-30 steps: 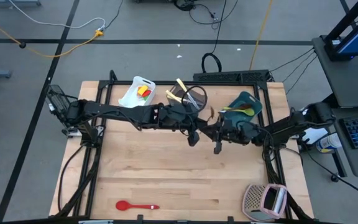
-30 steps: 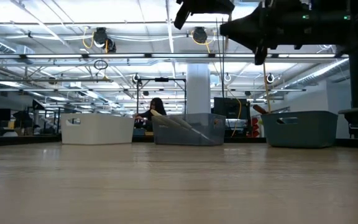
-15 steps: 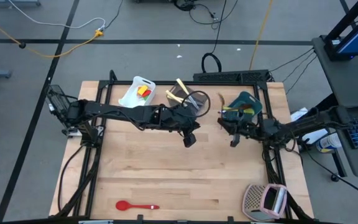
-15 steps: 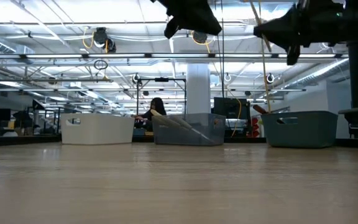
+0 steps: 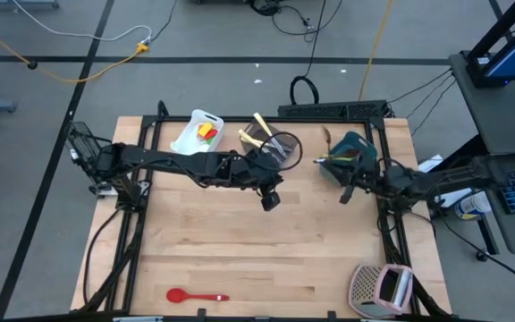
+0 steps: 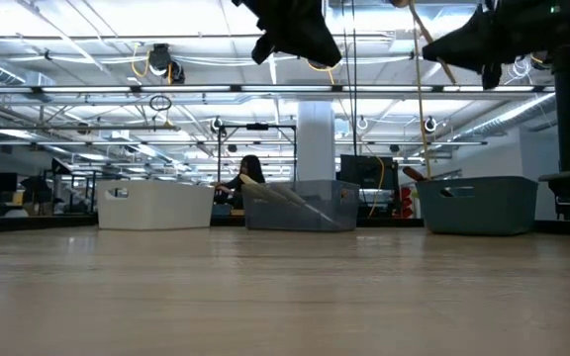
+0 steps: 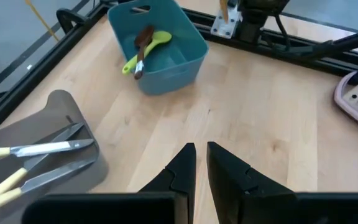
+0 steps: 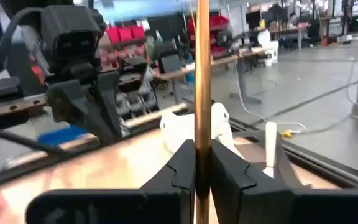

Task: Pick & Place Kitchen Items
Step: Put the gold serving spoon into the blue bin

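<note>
Carrying a slim gold-handled utensil, prob. the ladle (image 8: 202, 93), the right gripper (image 8: 202, 165) is clamped on its shaft; the rod stands upright between the fingers in the right wrist view. Judged step: transport to a bin, w/ release not yet done.

Near edge first, high view: red spoon (image 5: 197, 296) lies alone at 7 o'clock on the table (image 5: 240, 259), pink basket at 5 o'clock. It looks like the one utensil left to pick.

Mid-table: left gripper (image 5: 272, 199) hangs just below center, holding nothing, fingers nearly together w/ a narrow gap, seen in its wrist view.

Right gripper (image 5: 348, 191) sits at 3 o'clock, just beside the teal tub (image 5: 354, 154).

Far edge: white tub (image 5: 196, 131) at 11, grey tub (image 5: 271, 143) w/ cream-handled knives (image 7: 33, 149) at 12, teal tub at 1–2, already holding a lime spoon (image 7: 146, 48) & brown spoon (image 7: 142, 50).

Next move likely calls for bringing the ladle over the teal tub, lowering, then letting go.
</note>
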### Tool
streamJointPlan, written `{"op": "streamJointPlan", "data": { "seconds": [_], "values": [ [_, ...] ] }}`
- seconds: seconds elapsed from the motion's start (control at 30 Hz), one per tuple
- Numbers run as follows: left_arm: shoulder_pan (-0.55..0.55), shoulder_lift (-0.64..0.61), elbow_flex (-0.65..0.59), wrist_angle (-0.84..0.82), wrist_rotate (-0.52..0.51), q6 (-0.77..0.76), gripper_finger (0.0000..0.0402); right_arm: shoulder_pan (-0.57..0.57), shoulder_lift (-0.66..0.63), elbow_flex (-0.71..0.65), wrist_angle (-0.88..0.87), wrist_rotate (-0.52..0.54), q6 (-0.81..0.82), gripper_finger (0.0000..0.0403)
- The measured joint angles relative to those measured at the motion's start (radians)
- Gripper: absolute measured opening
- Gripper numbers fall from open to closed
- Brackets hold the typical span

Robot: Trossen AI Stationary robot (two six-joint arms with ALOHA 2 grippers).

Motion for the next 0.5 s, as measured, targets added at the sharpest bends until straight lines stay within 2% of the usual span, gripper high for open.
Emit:
{"op": "streamJointPlan", "data": {
  "seconds": [0.17, 0.27, 0.4, 0.5],
  "values": [
    [0.0, 0.0, 0.0, -0.005, -0.005, -0.004, 0.0042, -0.001, -0.021, 0.257, -0.498, 0.087, 0.019, 0.0018],
    [0.0, 0.0, 0.0, -0.002, -0.008, -0.004, 0.0042, -0.014, 0.014, 0.441, -0.87, 0.127, 0.118, 0.0018],
    [0.0, 0.0, 0.0, -0.002, -0.008, -0.004, 0.0042, -0.046, 0.078, 0.607, -1.298, 0.112, 0.347, 0.0018],
    [0.0, 0.0, 0.0, 0.005, -0.008, -0.004, 0.0042, -0.078, 0.117, 0.65, -1.507, 0.013, 0.512, 0.0018]
  ]
}}
